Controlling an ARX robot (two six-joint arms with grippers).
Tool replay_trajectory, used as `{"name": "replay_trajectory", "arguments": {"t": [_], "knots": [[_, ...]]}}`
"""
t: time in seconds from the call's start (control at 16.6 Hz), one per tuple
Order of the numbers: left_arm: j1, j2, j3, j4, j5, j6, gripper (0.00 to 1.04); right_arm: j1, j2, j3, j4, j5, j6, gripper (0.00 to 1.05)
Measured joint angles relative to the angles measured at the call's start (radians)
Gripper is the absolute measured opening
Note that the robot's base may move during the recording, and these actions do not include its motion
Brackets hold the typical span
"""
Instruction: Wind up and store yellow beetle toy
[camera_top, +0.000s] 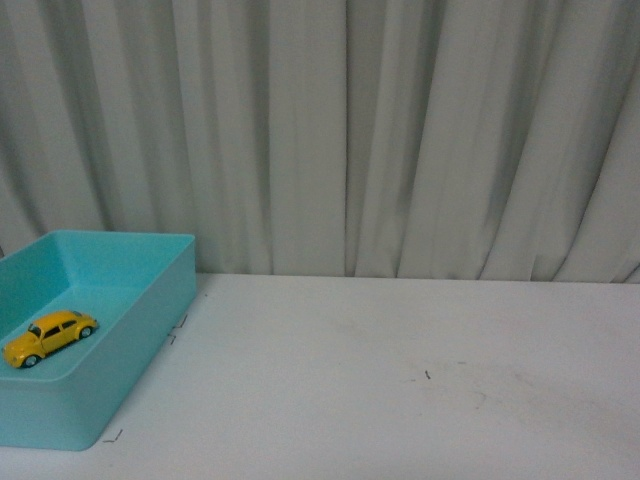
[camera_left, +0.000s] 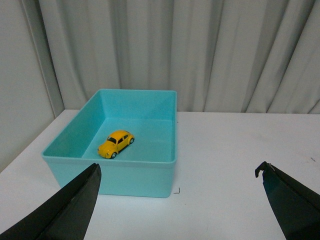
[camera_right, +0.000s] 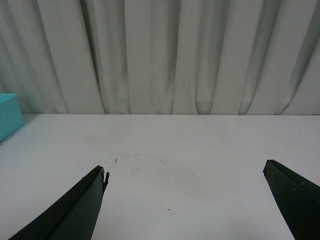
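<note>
White table (camera_top: 400, 380), one yellow beetle toy (camera_top: 50, 338)

The beetle (camera_left: 115, 143) sits on its wheels inside the turquoise bin (camera_left: 125, 179), toward one side wall, angled across the floor. The left gripper (camera_left: 180, 200) hangs before the bin, fingers (camera_left: 75, 210) wide apart, apparently above the white table (camera_left: 235, 150). Curtain (camera_left: 200, 50) behind.

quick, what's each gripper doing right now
Left gripper: open, holding nothing.
Right gripper: open, holding nothing.
</note>
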Motion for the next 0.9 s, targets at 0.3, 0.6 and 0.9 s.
{"name": "replay_trajectory", "arguments": {"t": [0.3, 0.6, 0.9], "knots": [[0.0, 0.0, 0.0, 0.0, 0.0, 0.0, 0.98, 0.0, 0.0, 0.0, 0.0, 0.0, 0.0, 0.98], [0.0, 0.0, 0.0, 0.0, 0.0, 0.0, 0.98, 0.0, 0.0, 0.0, 0.0, 0.0, 0.0, 0.98], [0.0, 0.0, 0.0, 0.0, 0.0, 0.0, 0.98, 0.0, 0.0, 0.0, 0.0, 0.0, 0.0, 0.98]]}}
